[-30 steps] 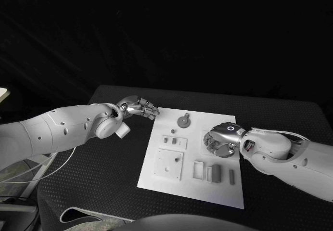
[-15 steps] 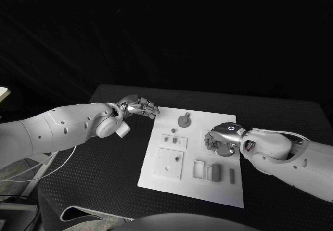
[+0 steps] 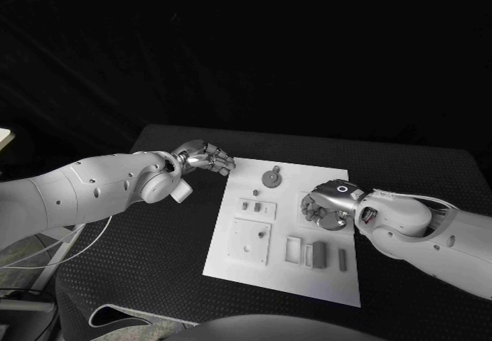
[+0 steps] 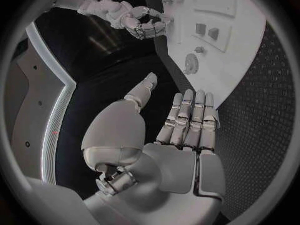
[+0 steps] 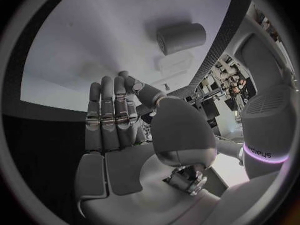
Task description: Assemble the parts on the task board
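Board [image 3: 231, 263] flat, white; parts [image 3: 317, 254] blocky.

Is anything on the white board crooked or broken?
Nothing looks broken or spilled. The board lies flat on the table, and the grey parts near its front edge lie in a tidy row. The round part sits at the far end. The right hand hovers over the board, hiding what is under it.
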`<state>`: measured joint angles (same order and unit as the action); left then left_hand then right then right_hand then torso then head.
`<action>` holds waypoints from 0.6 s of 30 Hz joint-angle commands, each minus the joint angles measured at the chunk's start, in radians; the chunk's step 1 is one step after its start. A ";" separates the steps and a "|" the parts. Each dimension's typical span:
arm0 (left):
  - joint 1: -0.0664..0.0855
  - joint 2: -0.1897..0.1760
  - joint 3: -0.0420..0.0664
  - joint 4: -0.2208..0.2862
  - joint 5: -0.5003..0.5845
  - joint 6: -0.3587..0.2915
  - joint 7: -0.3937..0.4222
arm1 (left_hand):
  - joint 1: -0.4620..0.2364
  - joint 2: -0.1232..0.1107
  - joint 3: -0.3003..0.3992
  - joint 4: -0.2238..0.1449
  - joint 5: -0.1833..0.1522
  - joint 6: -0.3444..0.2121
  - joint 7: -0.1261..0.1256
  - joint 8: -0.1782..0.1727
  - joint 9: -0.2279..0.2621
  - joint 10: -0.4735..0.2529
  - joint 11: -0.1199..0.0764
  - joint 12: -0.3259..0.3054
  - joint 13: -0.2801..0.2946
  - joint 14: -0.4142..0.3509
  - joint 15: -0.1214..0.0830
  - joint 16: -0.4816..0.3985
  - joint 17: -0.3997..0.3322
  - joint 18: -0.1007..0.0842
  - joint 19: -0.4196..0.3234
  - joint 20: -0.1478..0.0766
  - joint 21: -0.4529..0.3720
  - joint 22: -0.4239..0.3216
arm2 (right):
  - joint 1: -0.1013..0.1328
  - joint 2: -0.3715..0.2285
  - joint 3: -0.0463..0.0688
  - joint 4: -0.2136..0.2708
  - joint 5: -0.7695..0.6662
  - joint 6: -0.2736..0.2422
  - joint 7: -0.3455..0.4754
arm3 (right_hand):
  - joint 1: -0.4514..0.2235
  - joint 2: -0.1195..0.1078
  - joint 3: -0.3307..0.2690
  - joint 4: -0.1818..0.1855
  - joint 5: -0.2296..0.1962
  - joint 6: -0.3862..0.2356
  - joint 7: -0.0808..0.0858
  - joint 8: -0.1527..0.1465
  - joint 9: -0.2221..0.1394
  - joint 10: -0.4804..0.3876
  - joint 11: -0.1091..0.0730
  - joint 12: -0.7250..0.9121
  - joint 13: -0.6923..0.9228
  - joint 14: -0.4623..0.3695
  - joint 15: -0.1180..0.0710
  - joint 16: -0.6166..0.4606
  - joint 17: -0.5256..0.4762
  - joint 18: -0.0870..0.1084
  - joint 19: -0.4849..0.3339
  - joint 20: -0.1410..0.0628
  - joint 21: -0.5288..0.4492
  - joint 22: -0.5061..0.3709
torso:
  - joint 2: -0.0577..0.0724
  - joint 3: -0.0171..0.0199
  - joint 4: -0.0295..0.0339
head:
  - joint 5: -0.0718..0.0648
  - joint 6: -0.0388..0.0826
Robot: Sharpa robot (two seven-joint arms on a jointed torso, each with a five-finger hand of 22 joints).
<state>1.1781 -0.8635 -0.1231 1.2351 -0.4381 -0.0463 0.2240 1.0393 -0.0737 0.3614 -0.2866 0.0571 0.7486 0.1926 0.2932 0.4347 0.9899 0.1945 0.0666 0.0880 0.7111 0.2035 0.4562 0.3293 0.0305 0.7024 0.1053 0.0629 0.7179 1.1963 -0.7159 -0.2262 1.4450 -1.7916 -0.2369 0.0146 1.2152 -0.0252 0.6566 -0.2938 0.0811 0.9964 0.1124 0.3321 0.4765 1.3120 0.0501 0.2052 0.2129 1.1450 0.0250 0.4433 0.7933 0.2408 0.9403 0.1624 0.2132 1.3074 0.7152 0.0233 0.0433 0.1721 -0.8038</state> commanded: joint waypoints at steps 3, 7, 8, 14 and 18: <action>0.001 0.000 0.001 0.003 -0.001 0.011 0.008 | -0.007 0.006 0.001 0.001 -0.005 -0.003 0.028 0.006 0.001 0.001 0.001 0.004 -0.002 -0.002 0.004 -0.004 0.002 0.002 -0.007 0.003 0.006 -0.001 | 0.001 -0.006 0.003 0.009 0.050 -0.034 -0.017 | -0.008 0.002 -0.006 0.000 -0.001 0.015 0.005 0.019 0.036 0.011 0.001 0.004 0.005 0.011 -0.003 0.007 0.004 0.018 0.010 -0.001 0.009 0.025 | 0.000 -0.0003 0.0002 | 0.000 0.000; 0.001 -0.001 0.001 0.004 -0.001 0.010 0.008 | -0.007 0.006 0.001 0.001 -0.005 -0.003 0.027 0.006 0.001 0.001 0.001 0.004 -0.002 -0.002 0.004 -0.004 0.002 0.002 -0.007 0.003 0.006 -0.001 | 0.001 -0.011 0.008 0.010 0.090 -0.029 -0.021 | -0.009 0.001 -0.007 0.000 -0.001 0.016 0.004 0.019 0.038 0.012 0.000 0.004 0.007 0.012 -0.004 0.008 0.006 0.019 0.012 -0.002 0.010 0.025 | 0.000 -0.0002 -0.0001 | 0.000 0.002; 0.001 -0.001 0.001 0.004 -0.001 0.010 0.008 | -0.007 0.006 0.001 0.001 -0.005 -0.003 0.027 0.006 0.001 0.001 0.001 0.004 -0.002 -0.002 0.004 -0.004 0.002 0.002 -0.007 0.003 0.006 -0.001 | 0.001 -0.012 0.009 0.010 0.092 -0.027 -0.021 | -0.009 0.001 -0.007 0.000 -0.001 0.016 0.004 0.019 0.038 0.013 0.000 0.004 0.007 0.013 -0.004 0.008 0.006 0.019 0.012 -0.002 0.010 0.025 | 0.000 -0.0002 -0.0001 | 0.000 0.002; 0.001 -0.002 0.001 0.004 -0.001 0.011 0.006 | -0.007 0.005 0.001 0.001 -0.005 -0.003 0.027 0.006 0.001 0.001 0.001 0.004 -0.002 -0.002 0.004 -0.004 0.002 0.002 -0.007 0.003 0.006 -0.002 | 0.002 -0.018 0.015 0.010 0.153 -0.013 -0.024 | -0.011 0.001 -0.007 0.000 -0.001 0.017 0.004 0.020 0.040 0.014 0.000 0.004 0.009 0.014 -0.004 0.008 0.007 0.020 0.013 -0.002 0.011 0.025 | 0.000 0.0002 -0.0007 | -0.001 0.002; 0.001 -0.001 0.001 0.004 -0.002 0.012 0.005 | -0.007 0.005 0.001 0.001 -0.005 -0.003 0.027 0.006 0.001 0.001 0.001 0.004 -0.002 -0.002 0.004 -0.004 0.002 0.002 -0.007 0.003 0.006 -0.002 | 0.004 -0.025 0.026 0.016 0.205 -0.002 -0.023 | -0.011 0.001 -0.007 0.000 -0.001 0.017 0.004 0.020 0.040 0.015 0.000 0.003 0.010 0.015 -0.005 0.009 0.008 0.020 0.014 -0.002 0.012 0.025 | 0.000 0.0006 -0.0009 | -0.002 0.003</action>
<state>1.1781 -0.8656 -0.1231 1.2362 -0.4385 -0.0459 0.2230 1.0393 -0.0737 0.3614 -0.2867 0.0571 0.7485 0.1927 0.2932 0.4345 0.9899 0.1945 0.0666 0.0873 0.7111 0.2035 0.4562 0.3300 0.0304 0.7023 0.1053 0.0629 0.7171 1.1975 -0.7395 -0.2020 1.4578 -1.6506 -0.2455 -0.0001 1.2152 -0.0254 0.6552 -0.2954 0.0803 1.0012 0.1076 0.3322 0.4766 1.3191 0.0500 0.2052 0.2217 1.1517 0.0184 0.4473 0.8006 0.2407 0.9473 0.1626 0.2188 1.3074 0.7153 0.0232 0.0430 0.1710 -0.8014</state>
